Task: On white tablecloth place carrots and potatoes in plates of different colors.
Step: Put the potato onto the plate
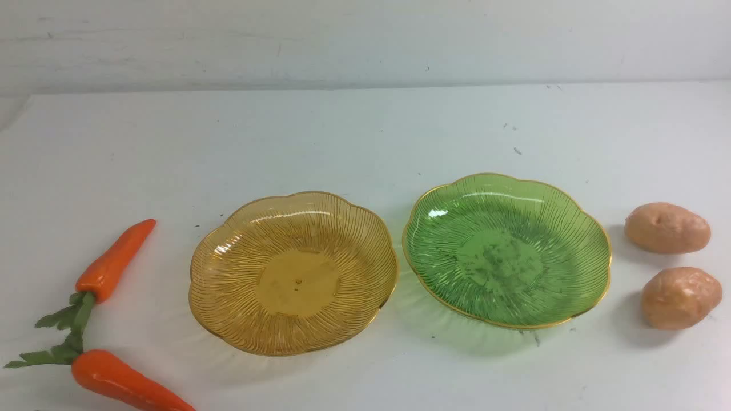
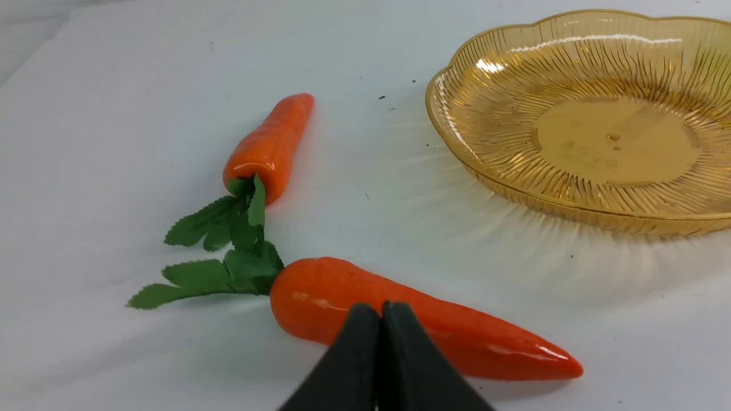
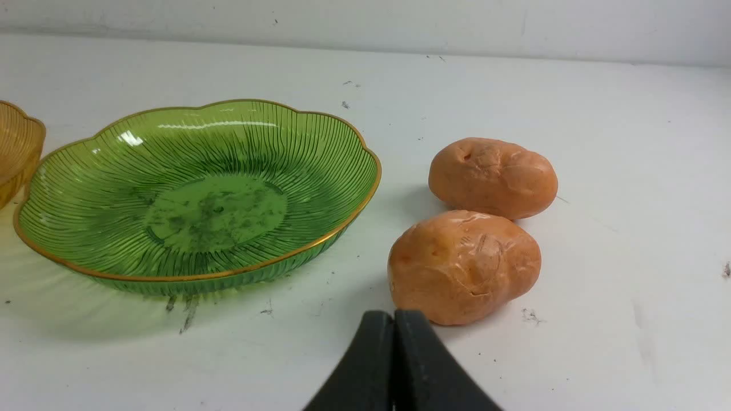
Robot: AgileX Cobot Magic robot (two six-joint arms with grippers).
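On the white tablecloth (image 1: pixel 365 131) an amber plate (image 1: pixel 293 273) and a green plate (image 1: pixel 506 249) sit side by side, both empty. Two carrots lie left of the amber plate: a far one (image 1: pixel 117 259) (image 2: pixel 271 145) and a near one (image 1: pixel 123 381) (image 2: pixel 422 319), leafy tops meeting. Two potatoes rest right of the green plate, far (image 1: pixel 667 228) (image 3: pixel 493 177) and near (image 1: pixel 681 297) (image 3: pixel 464 265). My left gripper (image 2: pixel 381 308) is shut and empty, in front of the near carrot. Beside the near potato, my right gripper (image 3: pixel 394 317) is shut and empty. Neither gripper shows in the front view.
A pale wall (image 1: pixel 365 40) rises behind the cloth's far edge. Small dark specks (image 1: pixel 517 150) dot the cloth beyond the green plate. The amber plate's rim (image 3: pixel 20 142) shows beside the green plate (image 3: pixel 197 194) in the right wrist view.
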